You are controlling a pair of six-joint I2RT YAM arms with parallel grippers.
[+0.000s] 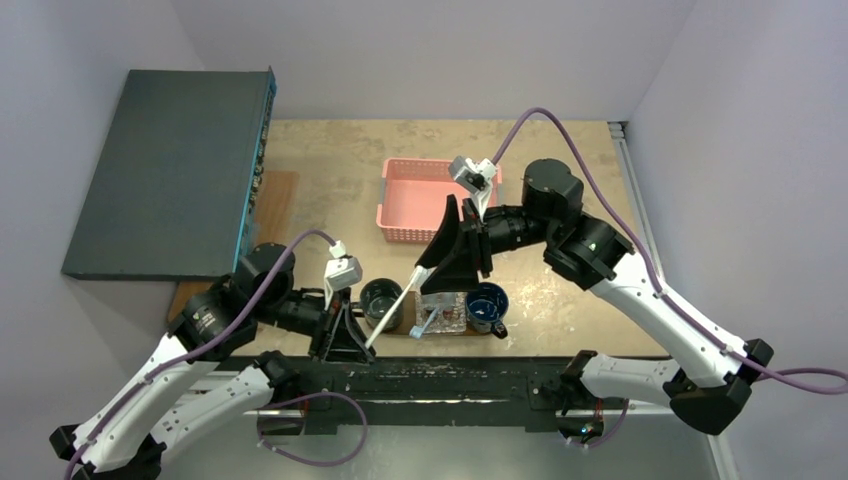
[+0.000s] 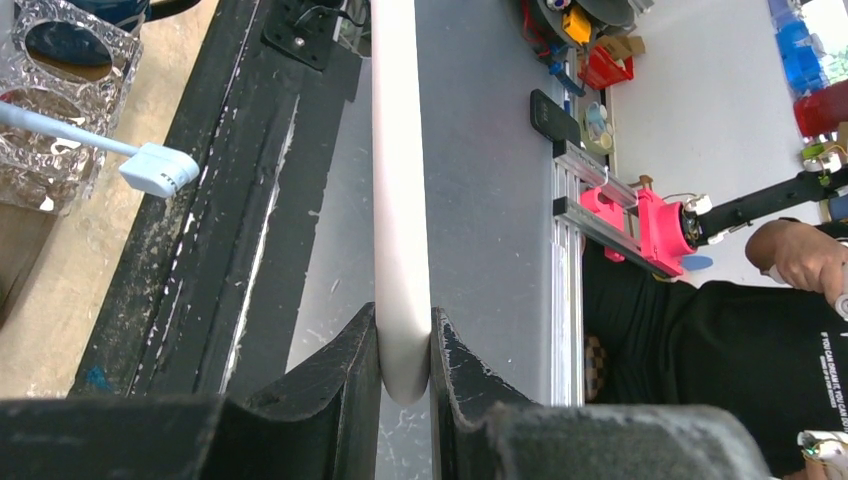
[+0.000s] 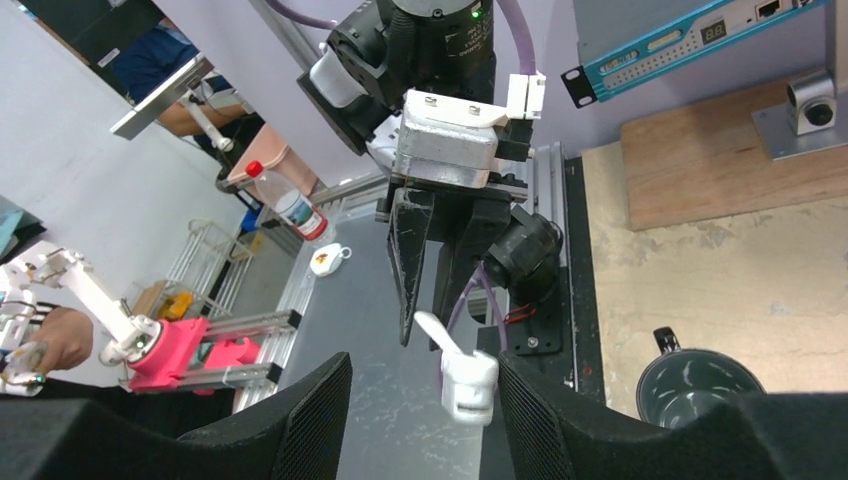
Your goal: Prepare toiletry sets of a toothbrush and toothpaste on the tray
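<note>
My left gripper is shut on the end of a white toothbrush. The toothbrush slants up and away to my right gripper. That gripper is open, and the toothbrush's white head sits between its fingers, close to the right one. A second, pale blue toothbrush leans out of a clear glass holder. A dark brown strip, perhaps the tray, shows by the holder. No toothpaste tube is in view.
A pink lattice basket stands behind the right gripper. A dark cup and a blue cup flank the holder. A grey box sits at far left. A black rail runs along the near edge.
</note>
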